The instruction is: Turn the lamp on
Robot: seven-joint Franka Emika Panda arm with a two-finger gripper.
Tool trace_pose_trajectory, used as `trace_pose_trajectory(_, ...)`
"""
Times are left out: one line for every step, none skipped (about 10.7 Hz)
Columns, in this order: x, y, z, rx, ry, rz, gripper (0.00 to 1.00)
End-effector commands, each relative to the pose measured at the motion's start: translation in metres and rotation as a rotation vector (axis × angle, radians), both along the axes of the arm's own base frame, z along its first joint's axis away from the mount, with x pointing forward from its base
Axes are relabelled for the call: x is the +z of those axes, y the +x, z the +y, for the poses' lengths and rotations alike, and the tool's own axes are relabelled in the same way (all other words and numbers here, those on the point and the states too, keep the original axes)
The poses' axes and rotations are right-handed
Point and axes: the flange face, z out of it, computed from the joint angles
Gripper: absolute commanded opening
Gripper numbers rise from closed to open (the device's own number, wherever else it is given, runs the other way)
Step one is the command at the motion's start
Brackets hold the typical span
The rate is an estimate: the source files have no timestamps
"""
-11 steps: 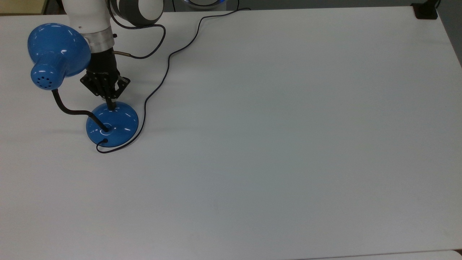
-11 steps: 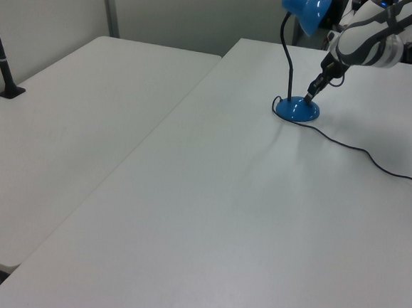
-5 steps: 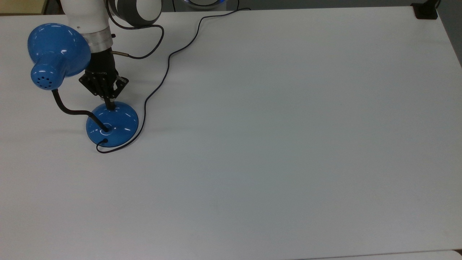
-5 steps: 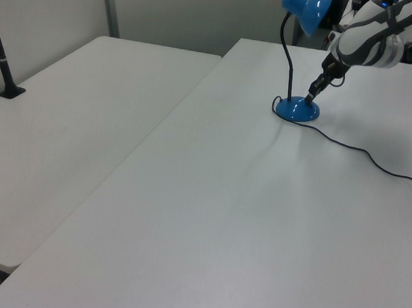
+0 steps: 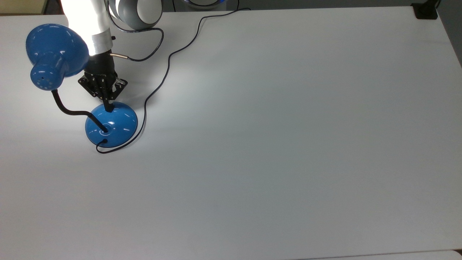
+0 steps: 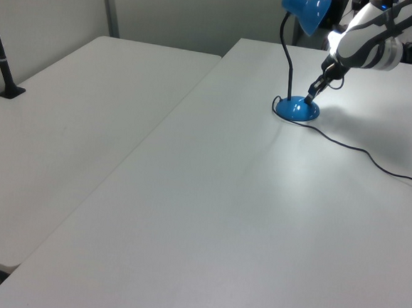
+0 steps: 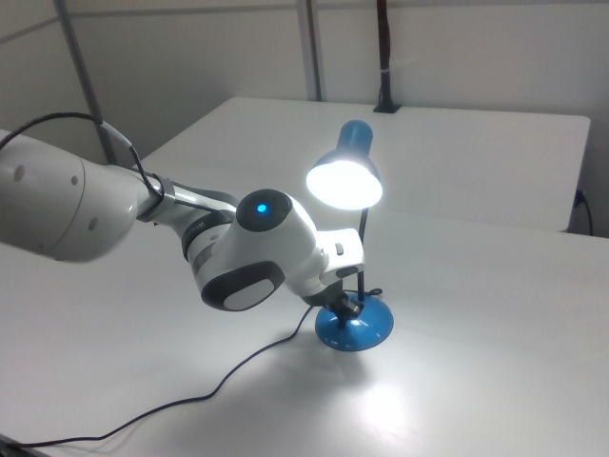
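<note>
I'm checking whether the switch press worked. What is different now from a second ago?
The lamp is now lit: its shade glows in the right view, and the arm and table near it are brighter. The tool has barely moved, still on the lamp's base. Lamp position and cord are unchanged.
</note>
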Motion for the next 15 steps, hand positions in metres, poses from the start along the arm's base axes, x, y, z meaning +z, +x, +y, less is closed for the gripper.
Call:
trace_pose_trajectory(-0.018,0.001,-0.002,-0.012,-0.011,0.002,0.00)
trace_pose_trajectory(-0.017,0.000,-0.002,-0.013,-0.010,0.001,0.00)
trace_pose_trajectory(-0.010,0.000,-0.002,-0.014,-0.007,-0.003,0.00)
trace_pose_trajectory(0.007,-0.003,-0.001,-0.010,-0.001,-0.016,0.00)
trace_pose_trajectory(0.025,-0.010,-0.001,0.008,0.048,0.018,0.00)
trace_pose_trajectory(0.047,-0.020,-0.004,0.033,0.092,0.052,0.19)
trace_pose_trajectory(0.066,-0.029,-0.006,0.056,0.113,0.072,0.29)
trace_pose_trajectory(0.077,-0.036,-0.006,0.085,0.117,0.103,0.42)
trace_pose_trajectory(0.084,-0.043,-0.004,0.143,0.082,0.168,0.58)
trace_pose_trajectory(0.088,-0.050,0.001,0.215,0.034,0.259,0.68)
trace_pose_trajectory(0.094,-0.056,0.003,0.266,0.003,0.341,0.81)
trace_pose_trajectory(0.104,-0.060,0.005,0.298,0.004,0.410,0.95)
trace_pose_trajectory(0.121,-0.063,0.007,0.306,0.022,0.449,1.00)
trace_pose_trajectory(0.148,-0.065,0.011,0.311,0.039,0.472,1.00)
trace_pose_trajectory(0.175,-0.063,0.018,0.298,0.060,0.498,1.00)
